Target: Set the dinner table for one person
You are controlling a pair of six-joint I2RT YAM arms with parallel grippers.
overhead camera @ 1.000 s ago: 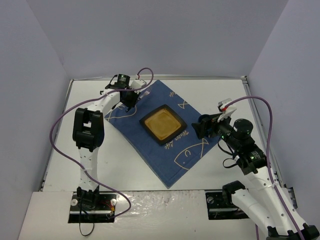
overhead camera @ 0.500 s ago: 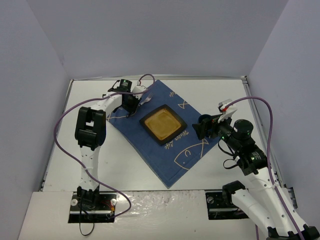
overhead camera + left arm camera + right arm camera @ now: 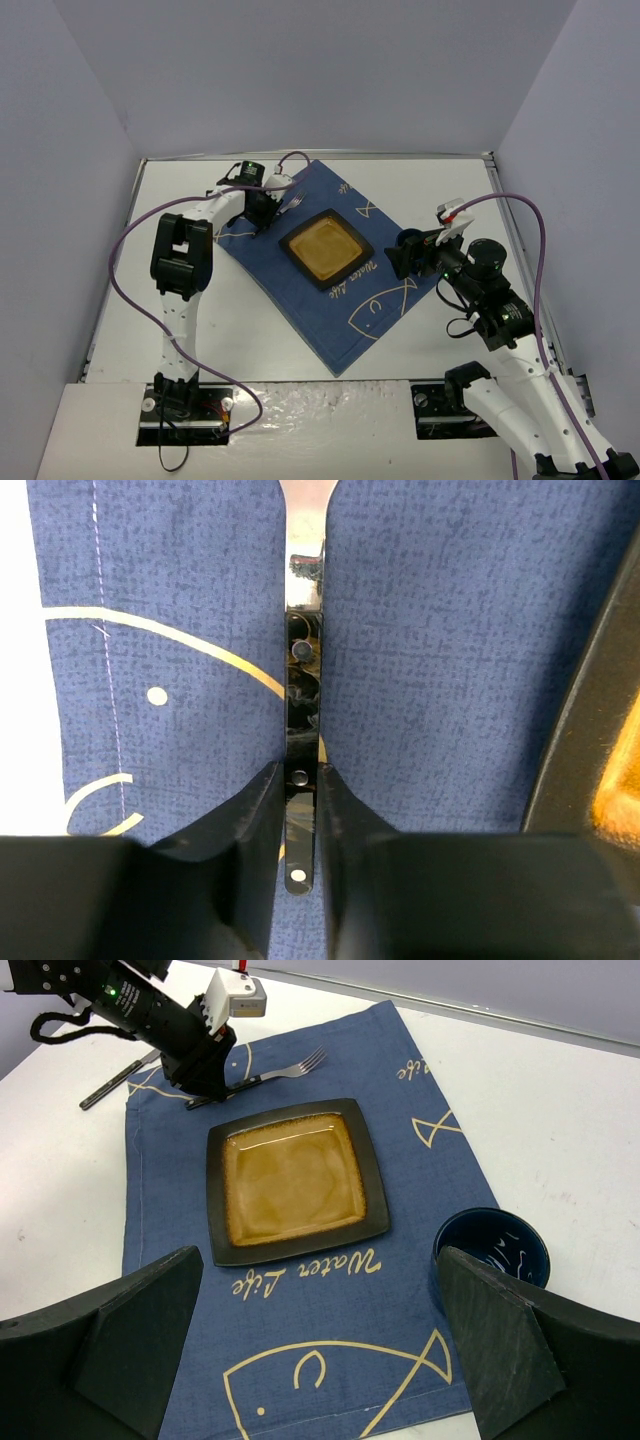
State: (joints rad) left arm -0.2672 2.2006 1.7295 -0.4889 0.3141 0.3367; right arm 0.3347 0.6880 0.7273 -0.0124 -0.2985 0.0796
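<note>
Dinner table surface (image 3: 450,190) fills the middle of the top view. It is white, and a blue cloth (image 3: 335,320) lies on it. A brown plate (image 3: 325,248) sits on the cloth. At the cloth's upper left, the left fingers (image 3: 262,208) pinch a fork (image 3: 293,203).

The left wrist view shows them tight on the fork's dark handle.

In the right wrist view, the right fingers (image 3: 120,1350) are wide and hold nothing. A dark blue cup (image 3: 490,1245) sits at the lower right.

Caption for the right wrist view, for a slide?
Left gripper shut on the fork over the blue cloth, beside the square plate.
</note>
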